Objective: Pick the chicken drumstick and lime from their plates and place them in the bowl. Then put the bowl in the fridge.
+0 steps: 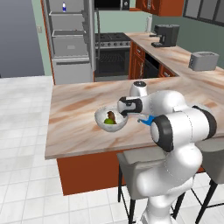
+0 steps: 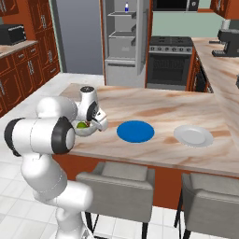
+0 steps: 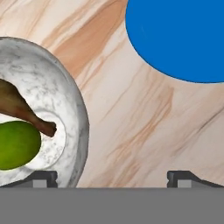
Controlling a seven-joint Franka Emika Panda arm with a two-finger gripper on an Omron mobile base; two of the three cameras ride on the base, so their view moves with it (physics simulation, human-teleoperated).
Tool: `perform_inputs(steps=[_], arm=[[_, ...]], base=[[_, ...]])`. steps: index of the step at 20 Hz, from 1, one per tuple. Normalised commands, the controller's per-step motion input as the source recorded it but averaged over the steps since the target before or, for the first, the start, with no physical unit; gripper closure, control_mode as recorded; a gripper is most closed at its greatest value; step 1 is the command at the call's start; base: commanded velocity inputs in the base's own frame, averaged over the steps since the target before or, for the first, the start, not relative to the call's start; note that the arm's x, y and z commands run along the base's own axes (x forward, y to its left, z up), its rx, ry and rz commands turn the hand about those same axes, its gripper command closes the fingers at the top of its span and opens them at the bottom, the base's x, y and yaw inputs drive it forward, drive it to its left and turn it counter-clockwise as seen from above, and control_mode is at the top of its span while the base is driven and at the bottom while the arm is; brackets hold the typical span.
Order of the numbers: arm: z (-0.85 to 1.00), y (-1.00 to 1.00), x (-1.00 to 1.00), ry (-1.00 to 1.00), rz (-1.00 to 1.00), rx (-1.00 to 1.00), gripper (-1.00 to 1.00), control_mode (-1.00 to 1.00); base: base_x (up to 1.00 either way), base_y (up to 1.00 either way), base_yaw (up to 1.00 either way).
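Here the bowl (image 3: 65, 87), a deep whitish-grey dish with a speckled, stone-like surface, sits on the marbled counter (image 3: 131, 131) to the left of the pincer (image 3: 111, 177) in the hand view, its rim just under the left fingertip (image 3: 43, 177). Inside it lie the chicken drumstick (image 3: 22, 109), brown with its thin bone end pointing toward the middle of the bowl, and the lime (image 3: 17, 144), yellow-green and resting against the drumstick.

Both foods are in the bowl, so the bowl is likely the thing to lift next. It looks rigid and heavier than its contents, probably smooth and a little slippery, and it could chip if knocked. The rim nearest the pincer seems the best place to grip, one finger inside the wall and one outside. The lime may roll if the bowl tips, so it should travel level.

The pincer is spread wide and holds nothing, its two dark tips standing well apart, the left over the bowl's rim and the right over bare counter. Ahead and to the right of it lies the blue plate (image 3: 179, 39); the white plate (image 2: 193, 136) sits farther off beyond that.

The arm is folded low over the counter edge, the hand pointing down just beside the bowl. Far ahead, the fridge (image 1: 70, 41) stands open.
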Motion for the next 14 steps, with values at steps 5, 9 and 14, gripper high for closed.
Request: perform_inputs(steps=[5, 9, 14], arm=[[-0.16, 0.00, 0.15, 0.09, 0.00, 0.05, -1.00, -1.00], [-0.06, 0.02, 0.22, 0.03, 0.00, 0.02, -1.00, -1.00], [-0.01, 0.11, 0.23, 0.00, 0.00, 0.01, -1.00, -1.00]], base=[[0.00, 0.00, 0.00], [0.00, 0.00, 0.00], [0.00, 0.00, 0.00]])
